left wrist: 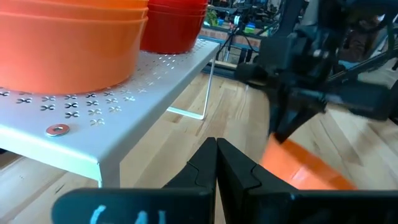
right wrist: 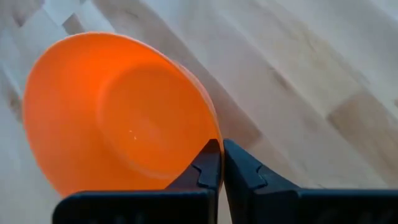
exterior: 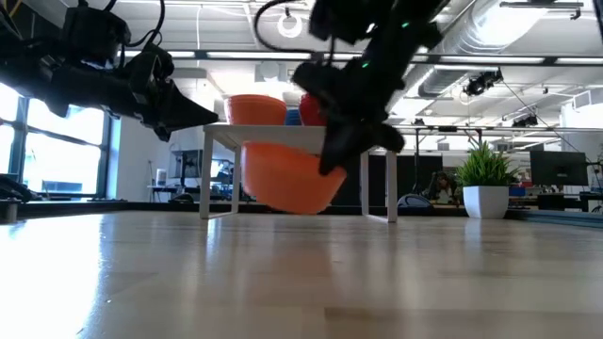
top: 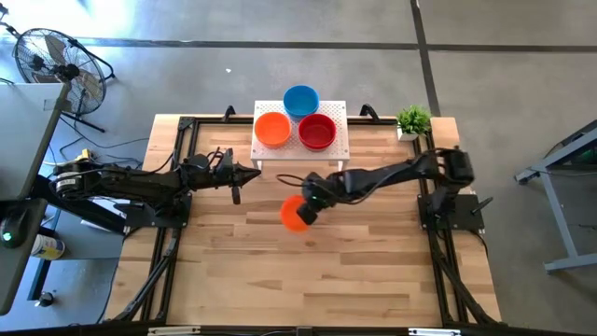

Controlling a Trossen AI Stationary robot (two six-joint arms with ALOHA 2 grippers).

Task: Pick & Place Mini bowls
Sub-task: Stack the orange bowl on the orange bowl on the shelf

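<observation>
The left gripper [top: 254, 175] hangs with its fingers pressed together and empty, just in front of the white perforated stand [top: 336, 146]. To its right, the right gripper [top: 310, 201] pinches the rim of an orange mini bowl [top: 296, 214], held tilted and clear of the wooden table [top: 373, 271]. Behind that gripper, on the stand, sit stacks of orange bowls [top: 272, 129], blue bowls [top: 300, 100] and red bowls [top: 317, 132]. Farther right, a small green plant [top: 413, 120] stands at the table's far corner.

Two dark jointed arms, black cables, tapered fingers [right wrist: 239, 174]
</observation>
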